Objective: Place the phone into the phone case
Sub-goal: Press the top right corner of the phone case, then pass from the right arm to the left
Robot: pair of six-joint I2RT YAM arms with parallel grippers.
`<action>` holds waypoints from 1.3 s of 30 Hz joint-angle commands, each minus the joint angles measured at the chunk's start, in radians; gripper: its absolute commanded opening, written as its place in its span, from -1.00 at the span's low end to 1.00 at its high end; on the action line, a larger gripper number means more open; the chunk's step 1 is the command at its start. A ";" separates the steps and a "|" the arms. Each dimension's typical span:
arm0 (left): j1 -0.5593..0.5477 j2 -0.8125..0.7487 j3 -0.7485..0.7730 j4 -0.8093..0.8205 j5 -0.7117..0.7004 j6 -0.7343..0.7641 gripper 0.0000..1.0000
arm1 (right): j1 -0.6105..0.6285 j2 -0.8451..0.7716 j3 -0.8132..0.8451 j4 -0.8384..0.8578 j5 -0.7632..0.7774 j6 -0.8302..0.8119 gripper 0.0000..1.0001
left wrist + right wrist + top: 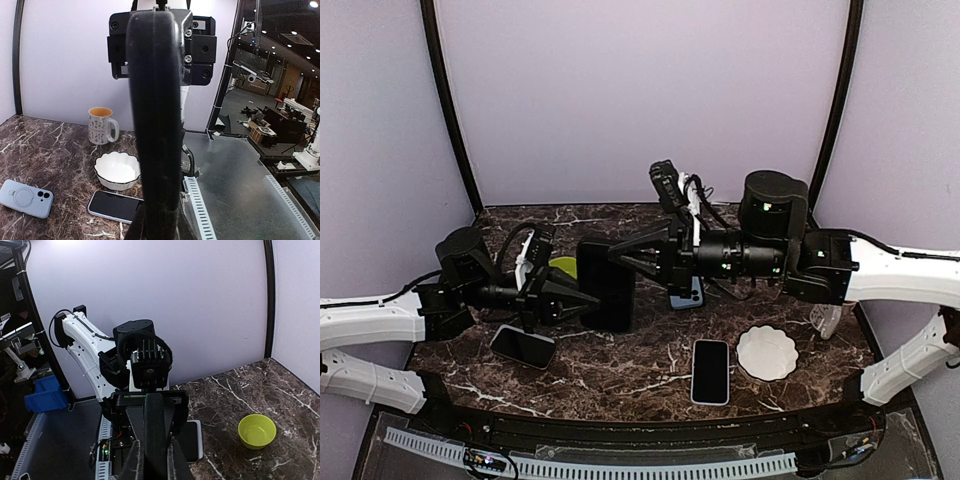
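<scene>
Black slab (607, 285), phone-sized, edge-on to both wrist cameras; phone or case cannot be told. Position: between the two grippers, centre-left over the marble table (620, 375). Left gripper (588, 299): clamped on its left edge. Right gripper (617, 256): closed on its far right edge.

Also on the table:
- dark-screened phone (523, 346), near left
- pale-cased phone (711, 371), near right
- blue-backed phone (686, 296), under the right arm
- white scalloped dish (767, 352)
- green bowl (563, 266)
- mug (102, 125)

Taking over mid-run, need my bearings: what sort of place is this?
Probably a robotics lab test cell: a marble-patterned table boxed in by plain lilac backdrop panels, with an open workshop hall and a blue bin beyond it.
</scene>
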 commanded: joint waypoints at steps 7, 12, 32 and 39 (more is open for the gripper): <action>-0.007 -0.020 0.017 0.062 0.045 -0.016 -0.66 | -0.007 0.000 0.011 0.072 -0.046 0.018 -1.00; -0.011 -0.003 0.019 0.082 0.058 -0.041 -0.45 | -0.008 0.019 0.033 0.081 -0.067 0.020 -1.00; -0.013 -0.032 -0.009 0.140 0.030 -0.047 -1.00 | -0.034 -0.053 -0.096 0.090 -0.052 0.070 -0.28; -0.014 -0.036 -0.008 0.132 0.028 -0.041 -1.00 | -0.036 -0.035 -0.092 0.098 -0.076 0.074 -1.00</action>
